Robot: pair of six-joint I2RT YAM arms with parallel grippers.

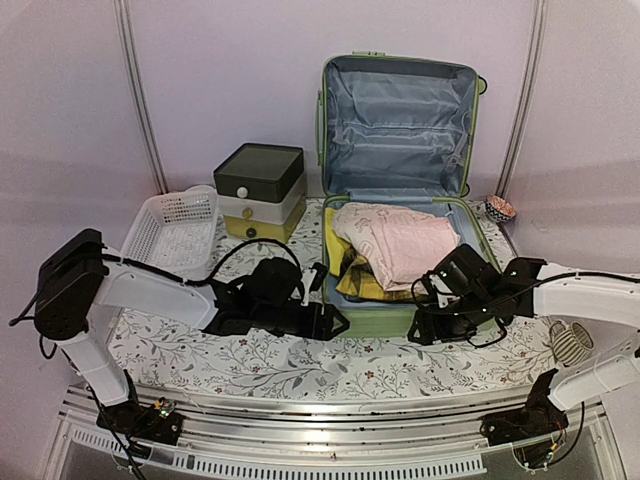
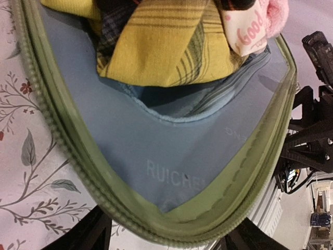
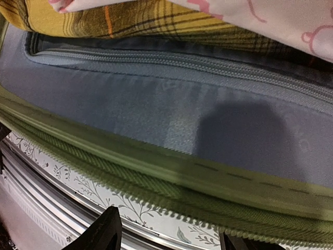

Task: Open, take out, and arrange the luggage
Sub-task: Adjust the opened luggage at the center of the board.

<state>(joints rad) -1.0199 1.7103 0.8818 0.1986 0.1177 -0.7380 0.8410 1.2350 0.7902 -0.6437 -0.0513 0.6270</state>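
Observation:
The light-green luggage [image 1: 398,120] lies open at the back centre of the table. Its lid stands upright and shows the pale blue lining. The lower half [image 1: 385,318] holds a pink garment [image 1: 400,245] over yellow plaid cloth [image 1: 350,272]. My left gripper [image 1: 335,322] is at the near-left corner of the lower half. In the left wrist view its jaws [image 2: 169,237] stand apart either side of the green zipper rim [image 2: 156,229]. My right gripper [image 1: 425,325] is at the near-right edge. It [image 3: 169,239] is spread below the zipper rim [image 3: 171,187].
A white mesh basket [image 1: 175,228] sits at the left. A dark-lidded white-and-yellow drawer box [image 1: 260,190] stands to the right of it. A small patterned bowl [image 1: 499,208] is right of the suitcase and a striped cup [image 1: 570,343] is at the near right. A metal rail [image 1: 300,410] runs along the table's front edge.

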